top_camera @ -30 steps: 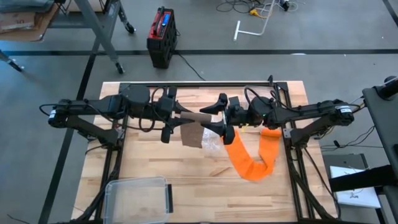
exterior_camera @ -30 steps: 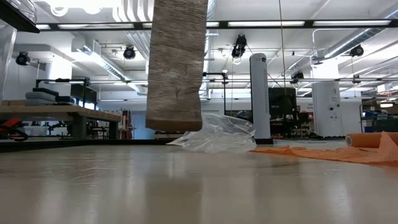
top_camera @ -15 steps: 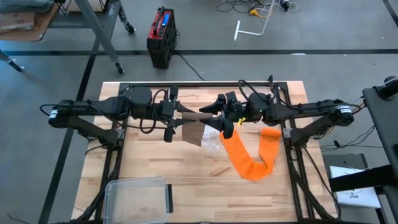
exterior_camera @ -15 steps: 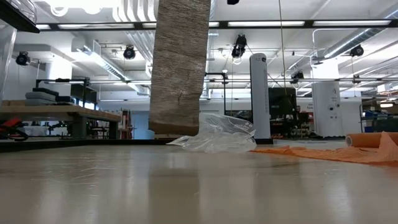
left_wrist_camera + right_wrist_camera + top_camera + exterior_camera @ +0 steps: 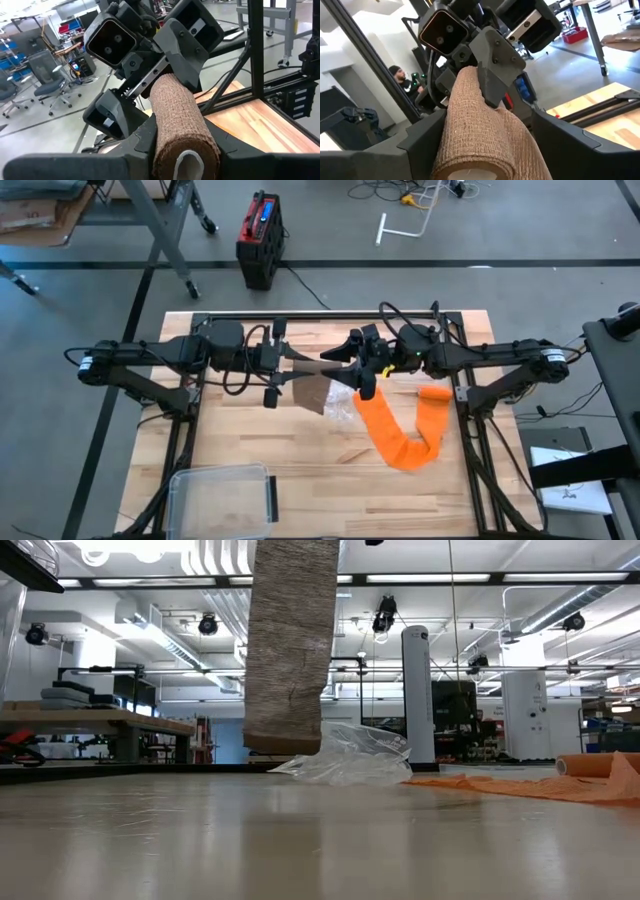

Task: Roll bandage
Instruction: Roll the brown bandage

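A tan bandage roll [image 5: 316, 367] is held level in the air between my two grippers over the middle of the table. Its loose tail [image 5: 290, 640] hangs down from it, and the tail's lower end [image 5: 283, 743] is close above the tabletop. My left gripper [image 5: 283, 370] is shut on the roll's left end. My right gripper [image 5: 352, 367] is open around its right end. The roll also shows in the left wrist view [image 5: 180, 120] and the right wrist view [image 5: 480, 135]. My left gripper pinches the roll's left end [image 5: 186, 159] between its two fingers. The fingers come level from the table's left and lie along the roll. The roll is lifted clear and level. My right gripper has the roll's right end [image 5: 470, 167] between its two open fingers. The fingers come level from the table's right and lie along the roll. The tail hangs slack below the roll.
A crumpled clear wrapper [image 5: 340, 410] lies under the roll. An orange bandage [image 5: 400, 432] lies in a U on the right half of the table, its rolled end [image 5: 600, 764] at the far right. A clear plastic container [image 5: 222, 495] stands at the near left.
My right gripper has barely moved. The hanging tail has shifted slightly with it.
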You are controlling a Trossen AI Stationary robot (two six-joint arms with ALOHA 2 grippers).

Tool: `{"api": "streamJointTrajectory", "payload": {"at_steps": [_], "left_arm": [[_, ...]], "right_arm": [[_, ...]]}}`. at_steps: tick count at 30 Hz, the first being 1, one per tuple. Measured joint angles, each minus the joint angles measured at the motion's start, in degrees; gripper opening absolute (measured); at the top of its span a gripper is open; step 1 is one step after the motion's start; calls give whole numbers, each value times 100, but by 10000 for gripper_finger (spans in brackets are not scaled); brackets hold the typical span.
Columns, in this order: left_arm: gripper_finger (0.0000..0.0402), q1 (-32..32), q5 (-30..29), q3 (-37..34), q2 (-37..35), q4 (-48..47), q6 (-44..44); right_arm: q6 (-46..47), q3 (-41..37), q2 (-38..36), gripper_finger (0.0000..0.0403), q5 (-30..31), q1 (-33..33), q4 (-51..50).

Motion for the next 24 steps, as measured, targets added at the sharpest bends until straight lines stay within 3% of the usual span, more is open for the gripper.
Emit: {"api": "streamJointTrajectory", "payload": {"at_steps": [14,24], "left_arm": [[86,-4,4,-4,39,243,659],[86,-4,-537,-7,316,139,1387]], "right_arm": [[223,0,0,302,-149,0,-3],[545,-2,11,271,-247,-9,-33]]}}
